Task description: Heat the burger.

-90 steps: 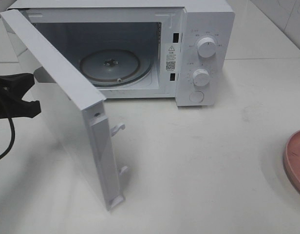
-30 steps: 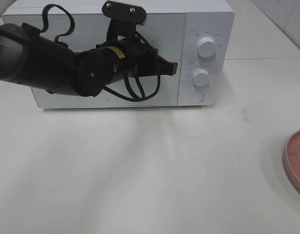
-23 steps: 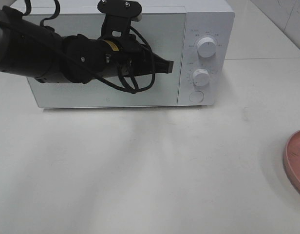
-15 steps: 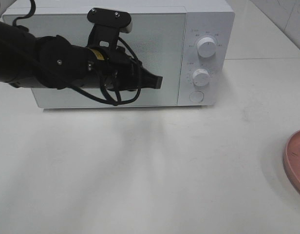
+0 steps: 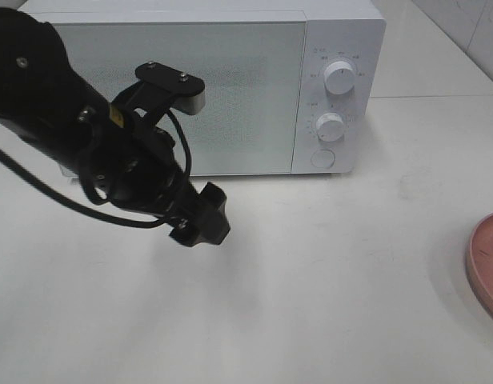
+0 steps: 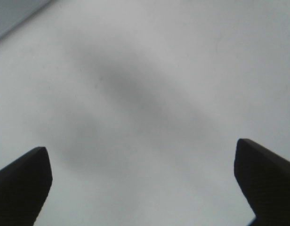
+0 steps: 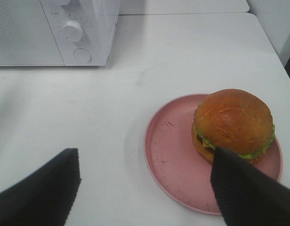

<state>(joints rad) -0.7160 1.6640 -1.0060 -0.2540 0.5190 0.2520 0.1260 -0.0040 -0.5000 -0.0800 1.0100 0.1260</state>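
The burger, with its golden-brown bun and green lettuce frill, sits on the round pink plate, seen in the right wrist view. My right gripper is open and empty just above and short of the plate, with the fingers spread wide. The white microwave stands at the back with its door shut. My left gripper hangs over the table in front of the microwave door; the left wrist view shows it open and empty over bare table. The burger is out of the high view.
Only the plate's rim shows at the right edge of the high view. The microwave has two knobs and a round button on its right panel. The black left arm crosses the door's left half.
The microwave door, open three seconds ago, is now shut. The left gripper has swung from the door's right edge down and left, to just above the table.
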